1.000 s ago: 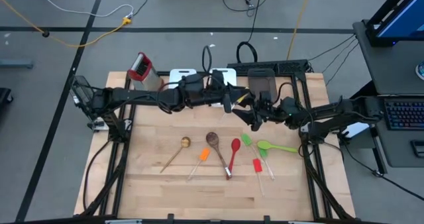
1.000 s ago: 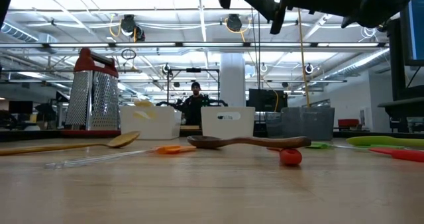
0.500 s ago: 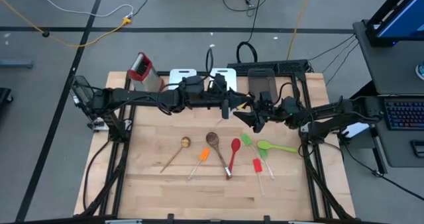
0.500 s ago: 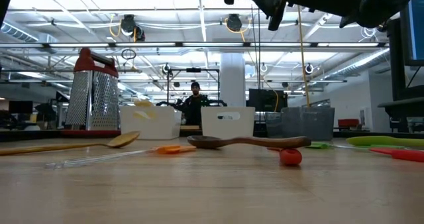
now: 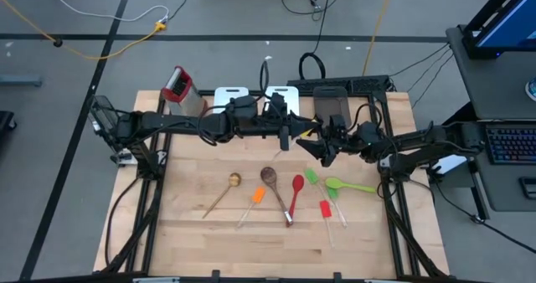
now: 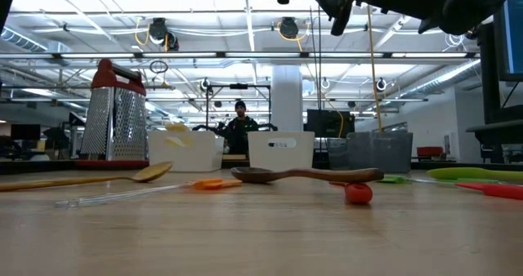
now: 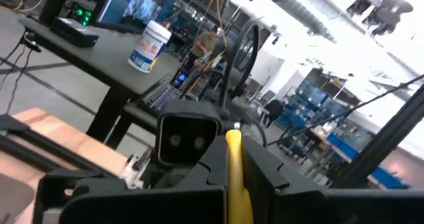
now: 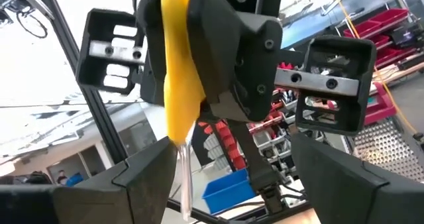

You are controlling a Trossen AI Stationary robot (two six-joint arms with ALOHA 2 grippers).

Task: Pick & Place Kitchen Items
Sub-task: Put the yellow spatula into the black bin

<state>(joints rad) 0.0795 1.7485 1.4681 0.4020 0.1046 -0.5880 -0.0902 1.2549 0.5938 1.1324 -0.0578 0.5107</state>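
High above the table's middle, my left gripper (image 5: 291, 136) is shut on a yellow mini spatula (image 8: 176, 71) with a clear handle. My right gripper (image 5: 322, 149) faces it from the table's right side and is open. Its two fingers (image 8: 142, 177) stand on either side of the yellow blade's end, and I see no touch. On the wood below lie a wooden spoon (image 5: 224, 191), a dark wooden spoon (image 5: 270, 177), an orange spatula (image 5: 257, 196), a red spoon (image 5: 296, 187), a green spatula (image 5: 311, 177), a lime-green spoon (image 5: 345, 185) and a red spatula (image 5: 325, 208). My left gripper pinches the spatula's yellow blade (image 8: 171, 101) between its two fingers (image 8: 228, 58), one on each flat face. The fingers come about level from the table's left side and lie along the spatula. The blade's end (image 8: 184, 181) sticks out past the fingertips toward my right gripper, clear of the table.
A steel box grater with a red handle (image 5: 178, 86) stands at the far left. Two white bins (image 5: 231, 95) (image 5: 279, 93) and a grey bin (image 5: 332, 105) line the far edge. The wood near the front edge (image 5: 268, 249) is bare. A person (image 6: 239, 125) shows in the room behind.
My left gripper has swung its tip slightly toward my right gripper, still shut on the yellow spatula. My right gripper has stayed open in place.
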